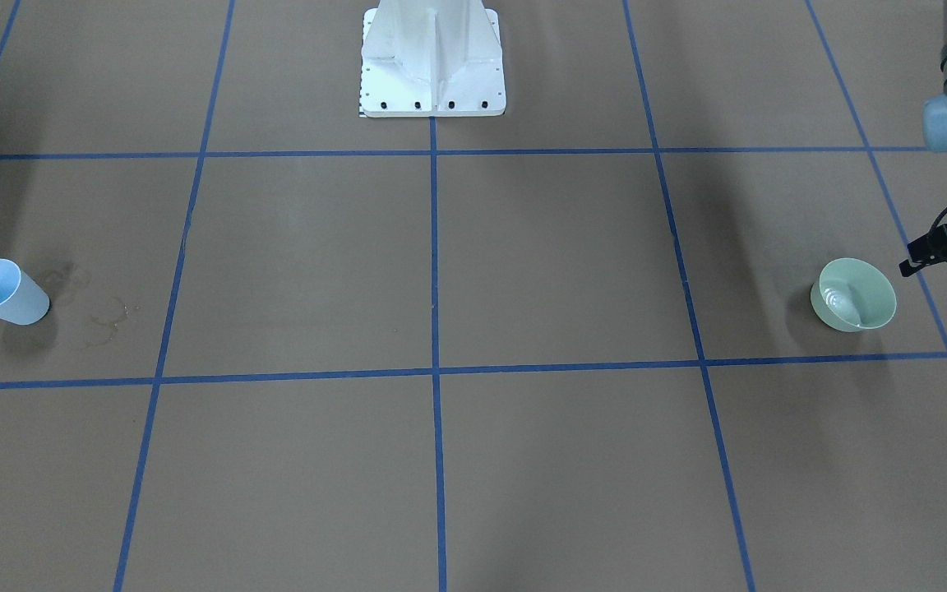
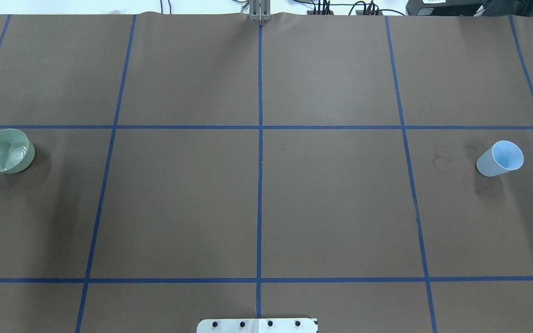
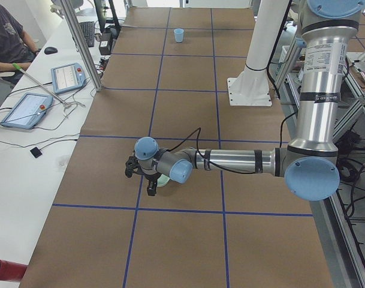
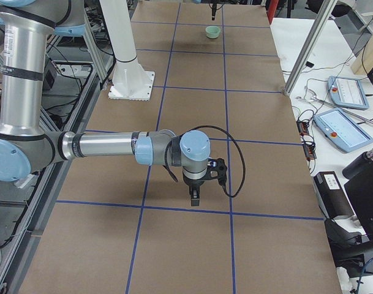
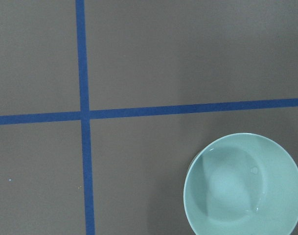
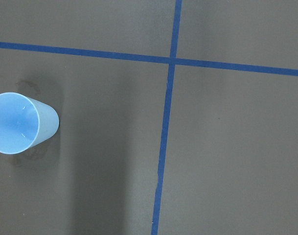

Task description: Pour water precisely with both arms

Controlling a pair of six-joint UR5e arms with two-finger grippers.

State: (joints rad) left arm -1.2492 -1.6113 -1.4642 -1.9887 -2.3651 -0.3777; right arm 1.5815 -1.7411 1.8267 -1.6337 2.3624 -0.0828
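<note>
Water [image 1: 837, 301] lies in the bottom of a pale green bowl [image 1: 872, 288], which stands at the 9 o'clock edge of the table [image 2: 331, 208] in the overhead view. The left gripper [image 1: 936, 261] hangs just beside the bowl, at its 3 o'clock in the front view. The left side view shows its two fingers spread apart with nothing between them, so it is released. The right gripper [image 4: 195, 197] shows only in the right side view, pointing down over the table, and it is spread open.

The water is clear and shallow, seen as faint curved ripples and white glints on the bowl's floor. The left wrist view looks straight down into the bowl, at 4 o'clock in its frame, and shows the water's edge as a pale arc that the overhead view only hints at. The right wrist view shows a light-blue cup [image 6: 16, 122] at 9 o'clock in its frame, beside dried ring stains [image 6: 31, 85]. In the overhead view the cup is at the table's 3 o'clock, well apart from the bowl. Only the side views show the left arm [image 3: 242, 161] and right arm [image 4: 106, 147] stretched out low over the table
</note>
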